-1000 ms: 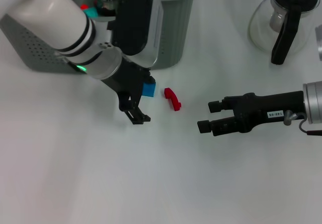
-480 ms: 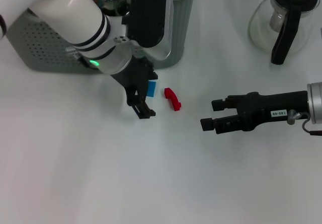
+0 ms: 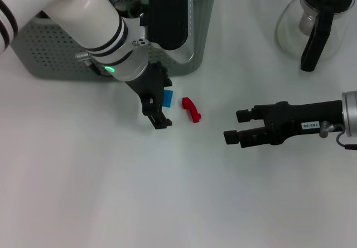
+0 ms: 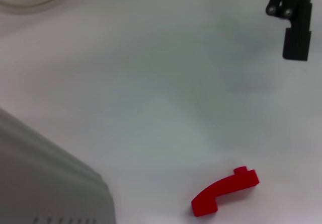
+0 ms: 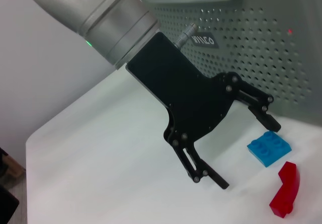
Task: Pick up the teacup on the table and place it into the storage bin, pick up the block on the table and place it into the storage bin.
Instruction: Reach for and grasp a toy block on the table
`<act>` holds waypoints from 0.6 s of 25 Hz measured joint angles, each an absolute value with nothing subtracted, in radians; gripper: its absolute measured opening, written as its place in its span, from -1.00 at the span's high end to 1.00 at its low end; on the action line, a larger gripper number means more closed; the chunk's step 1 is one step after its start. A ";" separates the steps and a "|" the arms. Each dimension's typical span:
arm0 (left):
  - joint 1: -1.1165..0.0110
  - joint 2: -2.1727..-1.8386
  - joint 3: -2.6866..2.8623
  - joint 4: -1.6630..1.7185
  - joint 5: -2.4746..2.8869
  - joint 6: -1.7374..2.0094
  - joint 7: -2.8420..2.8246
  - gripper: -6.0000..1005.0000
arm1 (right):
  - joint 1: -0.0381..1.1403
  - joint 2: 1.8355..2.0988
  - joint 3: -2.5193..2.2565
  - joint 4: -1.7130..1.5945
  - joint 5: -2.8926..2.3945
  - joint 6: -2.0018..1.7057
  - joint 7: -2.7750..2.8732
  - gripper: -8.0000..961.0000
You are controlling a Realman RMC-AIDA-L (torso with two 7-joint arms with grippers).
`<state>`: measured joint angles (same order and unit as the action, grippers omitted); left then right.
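Note:
A small blue block (image 3: 167,97) lies on the white table just in front of the storage bin (image 3: 50,47); it also shows as a studded brick (image 5: 269,147). My left gripper (image 3: 162,108) hangs open over it, one finger (image 5: 209,176) on the near side and the other (image 5: 261,110) toward the bin. A red curved block (image 3: 191,109) lies just right of the blue one, with the same red block (image 4: 225,191) in the left wrist view. My right gripper (image 3: 236,127) hovers open and empty farther right. The teacup is hidden; my left arm covers the bin's inside.
A clear glass pitcher (image 3: 312,22) with a black handle stands at the back right. The storage bin's perforated wall (image 5: 261,48) rises close behind the blue block. Bare white table (image 3: 167,203) stretches along the front.
My left arm has swung right and toward the bin, bringing its open fingers around the blue block. The right gripper has drifted slightly right.

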<state>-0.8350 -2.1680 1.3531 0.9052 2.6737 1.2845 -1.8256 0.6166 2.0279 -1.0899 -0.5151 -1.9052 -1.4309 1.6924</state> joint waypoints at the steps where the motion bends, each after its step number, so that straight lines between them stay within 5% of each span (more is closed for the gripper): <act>1: -0.835 -2.168 1.353 0.905 2.674 1.285 -1.826 -0.79 | 0.617 2.027 -1.090 -0.515 -1.905 -1.431 1.692 -0.88; 15: -0.882 -2.168 1.362 0.817 2.709 1.222 -1.859 -0.75 | 0.617 2.023 -1.096 -0.513 -1.905 -1.433 1.690 -0.88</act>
<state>-0.8818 -2.1685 1.3622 0.8173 2.7087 1.2221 -1.8587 0.6166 2.0234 -1.0963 -0.5130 -1.9052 -1.4333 1.6905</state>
